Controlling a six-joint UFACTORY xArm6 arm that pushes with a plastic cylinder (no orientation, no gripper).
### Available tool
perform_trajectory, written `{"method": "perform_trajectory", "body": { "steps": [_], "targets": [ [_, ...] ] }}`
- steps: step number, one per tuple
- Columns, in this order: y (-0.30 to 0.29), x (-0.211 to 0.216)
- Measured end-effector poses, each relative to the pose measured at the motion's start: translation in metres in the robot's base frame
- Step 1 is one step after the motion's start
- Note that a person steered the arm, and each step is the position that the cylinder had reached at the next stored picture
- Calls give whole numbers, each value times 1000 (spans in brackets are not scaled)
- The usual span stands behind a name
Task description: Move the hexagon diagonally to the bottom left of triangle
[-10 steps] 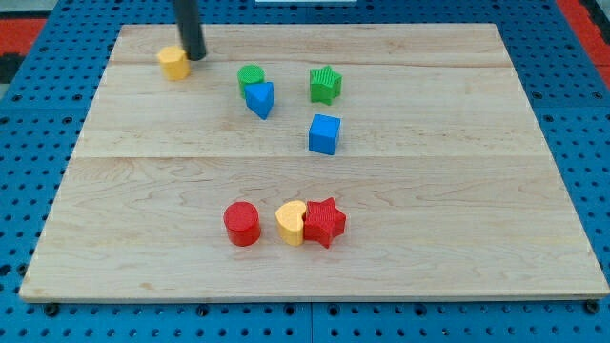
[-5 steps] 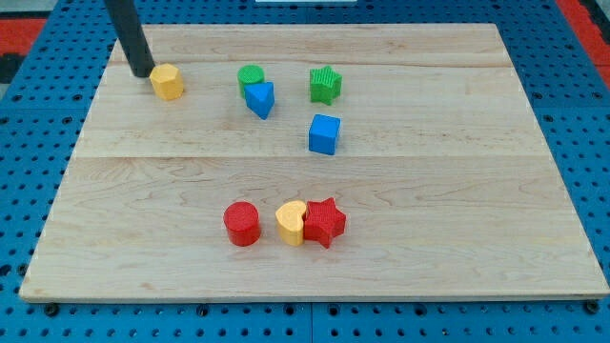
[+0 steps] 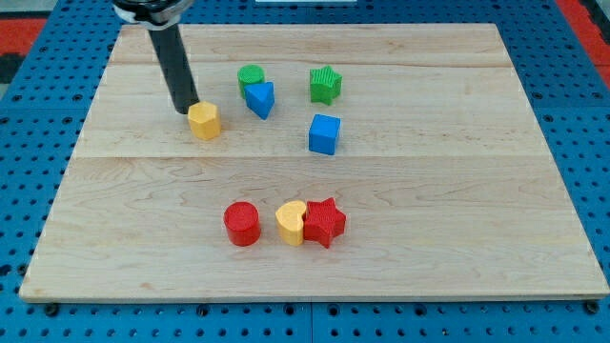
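The yellow hexagon (image 3: 204, 121) lies on the wooden board (image 3: 438, 238), down and to the left of the blue triangle (image 3: 259, 98). My tip (image 3: 184, 109) touches the hexagon's upper left side. The rod rises from there toward the view's top left. A green cylinder (image 3: 251, 76) sits right behind the blue triangle, touching it.
A green star (image 3: 325, 85) and a blue cube (image 3: 324, 133) lie right of the triangle. Lower down stand a red cylinder (image 3: 242, 224), a yellow heart (image 3: 292, 223) and a red star (image 3: 325, 222), the last two touching.
The yellow hexagon has been pushed down and to the right, from the board's upper left to below left of the blue triangle. My tip went round to its left and followed it.
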State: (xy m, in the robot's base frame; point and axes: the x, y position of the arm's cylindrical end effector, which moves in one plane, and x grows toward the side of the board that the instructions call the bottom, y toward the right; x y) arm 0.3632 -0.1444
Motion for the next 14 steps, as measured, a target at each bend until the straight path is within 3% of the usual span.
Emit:
{"method": "perform_trajectory", "body": {
  "steps": [2,4,7,9,10,12,13,14],
  "targets": [
    [46,20],
    [41,110],
    [-64,96],
    [19,106],
    [34,123],
    [-50,107],
    [-59,116],
    [-27,124]
  ]
}}
